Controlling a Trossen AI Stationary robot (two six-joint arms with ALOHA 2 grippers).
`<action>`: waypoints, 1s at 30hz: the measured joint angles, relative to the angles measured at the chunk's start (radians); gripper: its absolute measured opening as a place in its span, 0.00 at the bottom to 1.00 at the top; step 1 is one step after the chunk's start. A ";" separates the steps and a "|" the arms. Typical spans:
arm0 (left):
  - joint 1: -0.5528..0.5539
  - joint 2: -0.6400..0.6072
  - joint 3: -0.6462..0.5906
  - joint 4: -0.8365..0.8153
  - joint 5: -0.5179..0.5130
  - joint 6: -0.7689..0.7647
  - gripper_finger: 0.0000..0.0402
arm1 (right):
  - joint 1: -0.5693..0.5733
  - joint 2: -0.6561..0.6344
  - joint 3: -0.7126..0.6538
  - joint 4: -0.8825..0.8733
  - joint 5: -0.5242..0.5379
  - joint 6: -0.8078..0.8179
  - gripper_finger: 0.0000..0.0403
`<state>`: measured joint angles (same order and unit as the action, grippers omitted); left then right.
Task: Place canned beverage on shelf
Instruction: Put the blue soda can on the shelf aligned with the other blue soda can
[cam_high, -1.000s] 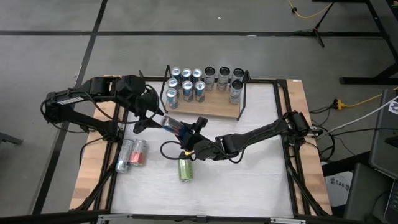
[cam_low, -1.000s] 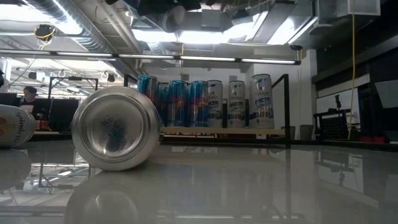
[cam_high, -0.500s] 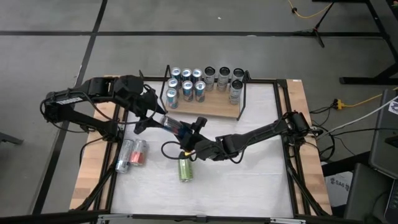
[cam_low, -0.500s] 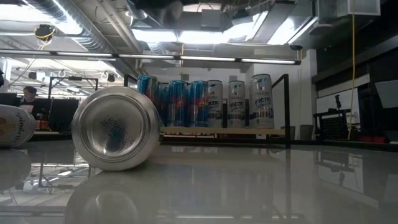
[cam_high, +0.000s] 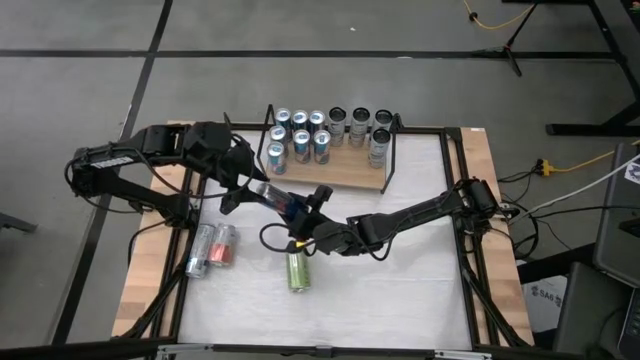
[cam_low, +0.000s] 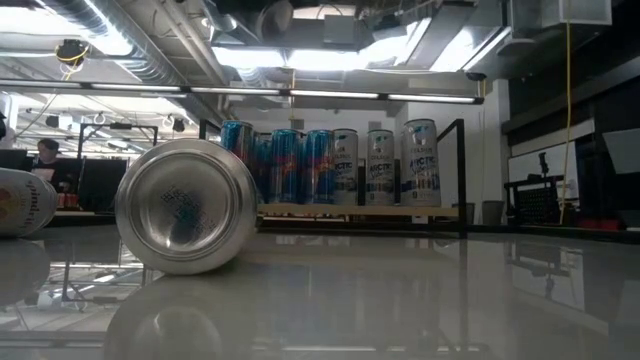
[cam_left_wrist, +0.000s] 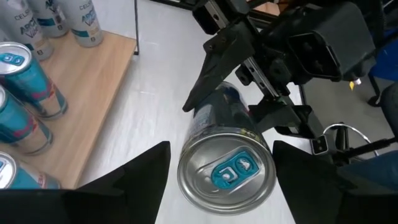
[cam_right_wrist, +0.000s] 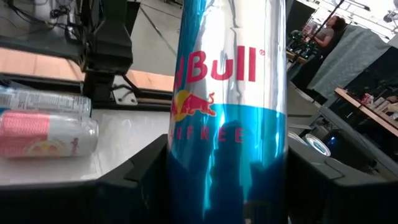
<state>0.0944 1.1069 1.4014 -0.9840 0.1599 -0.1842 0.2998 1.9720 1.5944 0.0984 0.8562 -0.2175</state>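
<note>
One slim blue-silver can (cam_right_wrist: 227, 106), red lettering

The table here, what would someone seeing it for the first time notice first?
A blue Red Bull can hangs in mid-air above the table's middle, with the left pincer at its top end and the right pincer closed around its body. Just behind it stands the wooden shelf, already crowded with upright cans. A green can lies on its side below the pincers, two more cans lying at the table's left.
</note>
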 joint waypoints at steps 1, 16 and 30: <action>0.000 0.000 0.000 0.000 0.001 -0.001 0.67 | 0.000 0.000 0.000 0.010 0.000 0.000 0.57; 0.000 -0.001 0.001 -0.010 0.013 -0.025 0.67 | 0.001 0.000 0.000 0.096 0.030 0.002 0.57; 0.000 -0.001 0.001 0.023 0.011 -0.024 0.67 | 0.000 0.000 0.000 0.144 0.026 0.003 0.57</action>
<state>0.0948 1.1061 1.4021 -0.9615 0.1711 -0.2082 0.3000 1.9720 1.5944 0.2424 0.8818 -0.2142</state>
